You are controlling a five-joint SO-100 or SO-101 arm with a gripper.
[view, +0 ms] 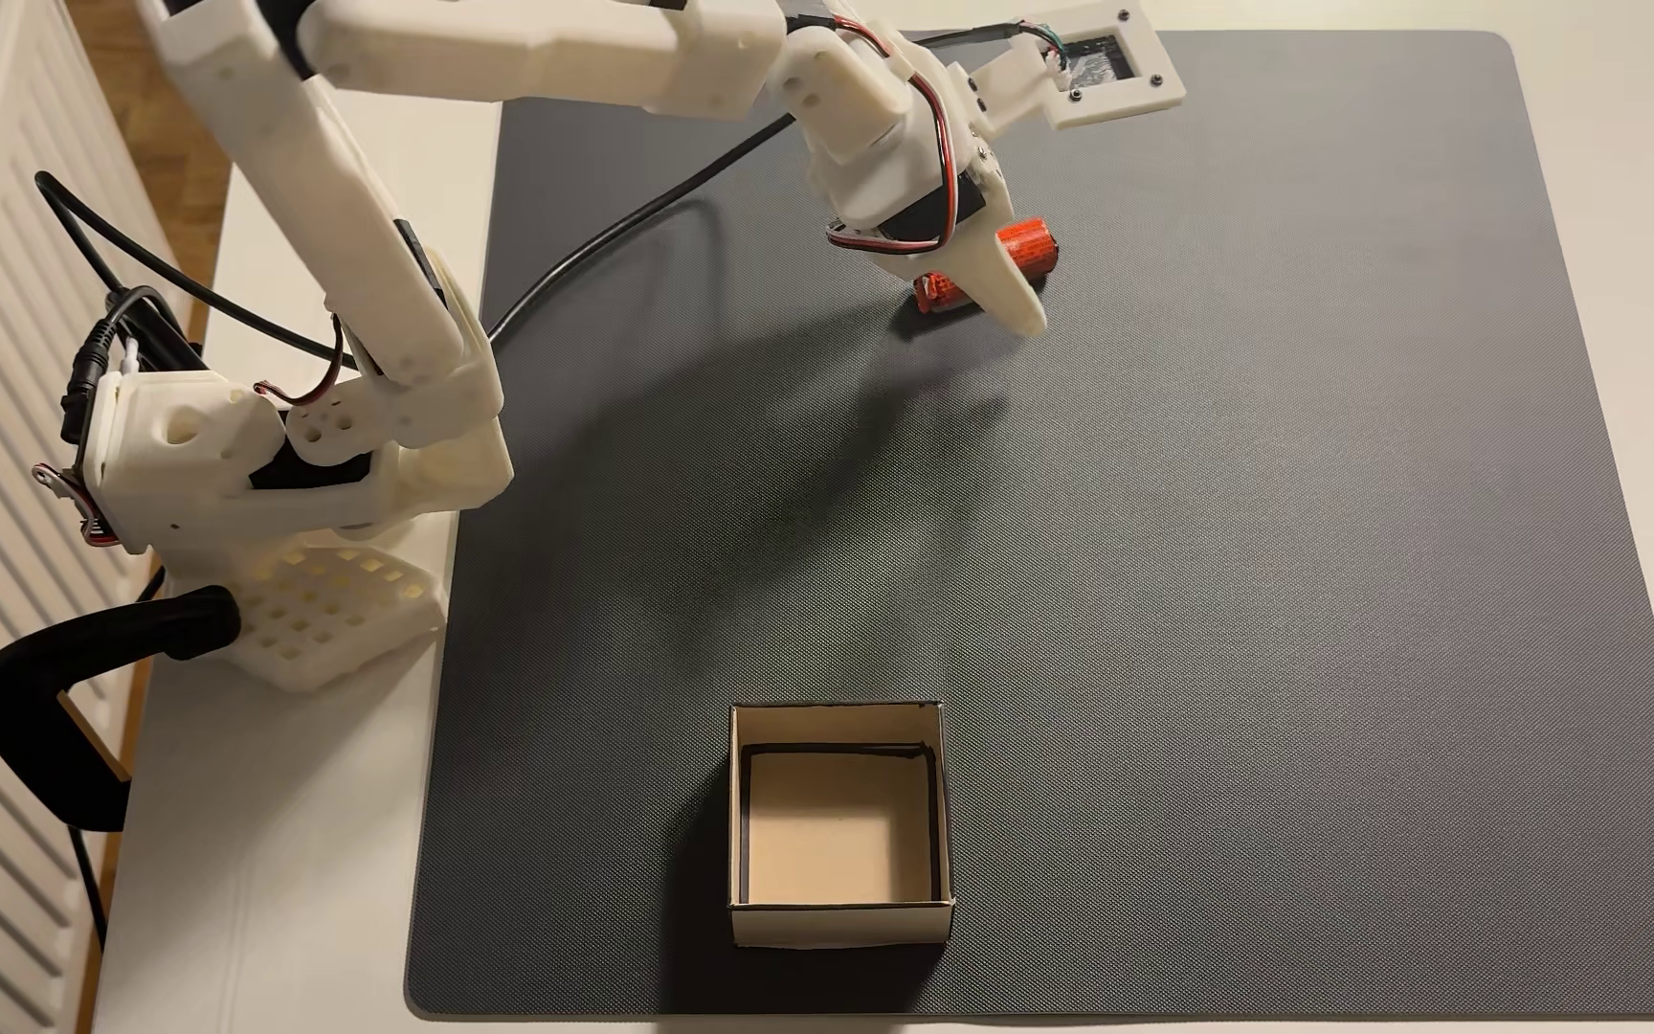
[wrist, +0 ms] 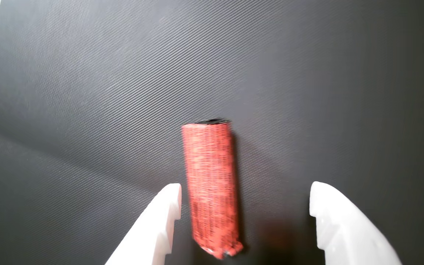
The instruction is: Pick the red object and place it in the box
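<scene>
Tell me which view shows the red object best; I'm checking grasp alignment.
The wrist view: the red object lies unobstructed on the mat between the open end effector fingers. In the fixed view, one finger covers its middle, leaving the two ends of it visible.

The arm (view: 376, 229) is white printed plastic with black servos, red, white and black wires, a gridded base (view: 326, 616) and pale pointed fingers (wrist: 344, 224).

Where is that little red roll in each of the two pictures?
Wrist view: the red object lies lower centre, between the open white gripper fingers.
Fixed view: the red object is upper centre, partly behind a finger.
Shared landmark: the dark mat beneath.
</scene>
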